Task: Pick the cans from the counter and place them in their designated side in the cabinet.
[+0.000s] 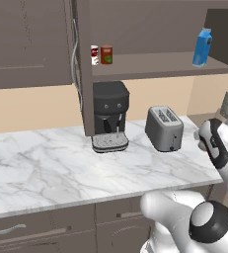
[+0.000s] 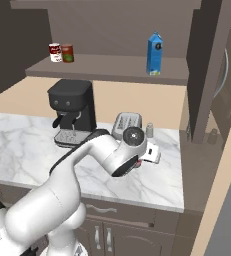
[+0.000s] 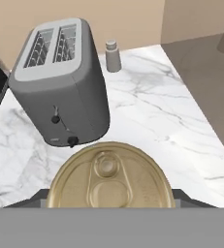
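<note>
Tool (image 3: 111,206) pinches a can (image 3: 111,177), gold pull-tab lid facing the camera.

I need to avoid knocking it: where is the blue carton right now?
The blue carton stands upright on the cabinet shelf toward its right end, far from the two cans at the left end.

The left base view looks forward and down from behind the arm, squarely onto the toaster (image 1: 164,128) on the counter (image 1: 56,168), the cabinet (image 1: 150,66) shelf above it. The right base view faces the same toaster (image 2: 126,123) from the other side, farther off; both share the coffee machine (image 1: 109,116) left of it. The hand view sits close above the counter, the toaster (image 3: 60,82) just ahead.
</note>
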Controlling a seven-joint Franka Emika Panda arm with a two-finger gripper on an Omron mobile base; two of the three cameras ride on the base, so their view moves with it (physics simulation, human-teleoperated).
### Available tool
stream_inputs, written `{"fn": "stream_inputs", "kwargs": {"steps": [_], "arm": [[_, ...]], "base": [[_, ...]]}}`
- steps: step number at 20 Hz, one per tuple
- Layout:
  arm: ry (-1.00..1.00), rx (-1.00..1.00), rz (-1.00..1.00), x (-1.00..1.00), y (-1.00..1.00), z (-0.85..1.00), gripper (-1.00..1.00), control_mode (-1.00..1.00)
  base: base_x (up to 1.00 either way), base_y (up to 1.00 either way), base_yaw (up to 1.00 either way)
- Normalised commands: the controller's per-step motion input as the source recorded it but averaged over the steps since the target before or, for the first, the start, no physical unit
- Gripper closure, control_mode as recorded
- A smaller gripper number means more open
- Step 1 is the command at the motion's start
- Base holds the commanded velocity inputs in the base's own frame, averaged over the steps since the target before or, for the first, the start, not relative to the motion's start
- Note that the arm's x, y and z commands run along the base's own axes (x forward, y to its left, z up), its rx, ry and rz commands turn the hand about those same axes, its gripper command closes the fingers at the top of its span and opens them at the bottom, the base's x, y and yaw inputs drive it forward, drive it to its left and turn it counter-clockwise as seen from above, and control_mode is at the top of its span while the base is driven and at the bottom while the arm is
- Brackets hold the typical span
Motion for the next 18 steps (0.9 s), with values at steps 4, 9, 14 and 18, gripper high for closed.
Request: {"fn": "stream_inputs", "kwargs": {"steps": [4, 9, 14, 18], "arm": [[-0.08, 0.0, 0.0, -0.06, 0.15, 0.22, 1.0, -1.0], [-0.11, 0.0, 0.0, -0.1, 0.1, 0.25, 1.0, -1.0], [-0.12, 0.0, 0.0, -0.13, 0.1, 0.24, 1.0, -1.0], [-0.12, 0.0, 0.0, -0.14, 0.11, 0.24, 1.0, -1.0]], "base": [[0.0, 0.0, 0.0], [0.0, 0.0, 0.0], [0.0, 0.0, 0.0], [0.0, 0.0, 0.0]]}}
